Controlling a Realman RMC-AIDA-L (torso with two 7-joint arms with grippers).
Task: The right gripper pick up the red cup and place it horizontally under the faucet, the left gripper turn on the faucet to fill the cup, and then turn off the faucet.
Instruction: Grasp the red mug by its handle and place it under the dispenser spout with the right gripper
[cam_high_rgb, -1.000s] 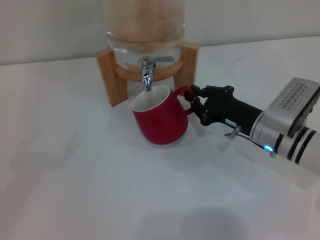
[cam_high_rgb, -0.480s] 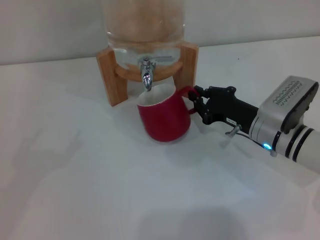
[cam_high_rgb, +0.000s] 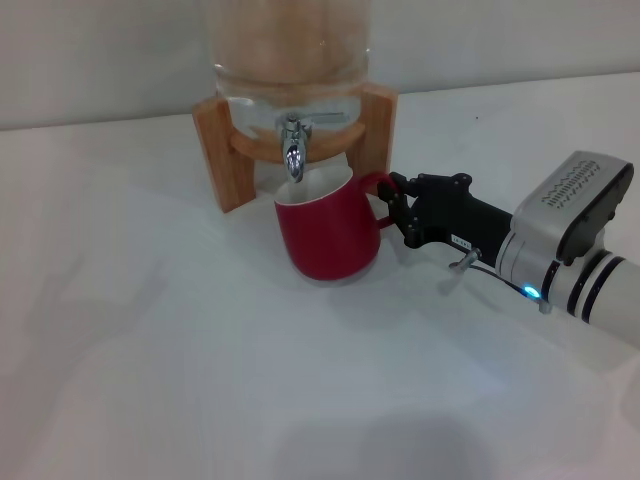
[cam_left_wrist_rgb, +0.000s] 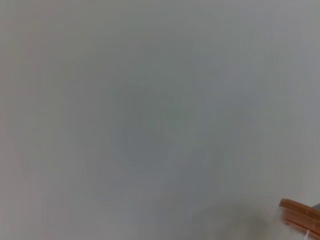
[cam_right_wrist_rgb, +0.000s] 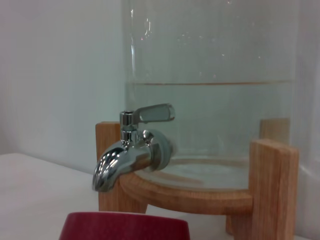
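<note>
While the red cup (cam_high_rgb: 328, 237) stands under the faucet (cam_high_rgb: 293, 150) at upper centre, the right gripper (cam_high_rgb: 392, 207) clasps its handle.

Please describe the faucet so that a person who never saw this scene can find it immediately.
Find the clear glass jar on its wooden stand at the back of the white table. At the jar's base, a small spout points down over the red cup. The faucet is the only shiny chrome part.
</note>
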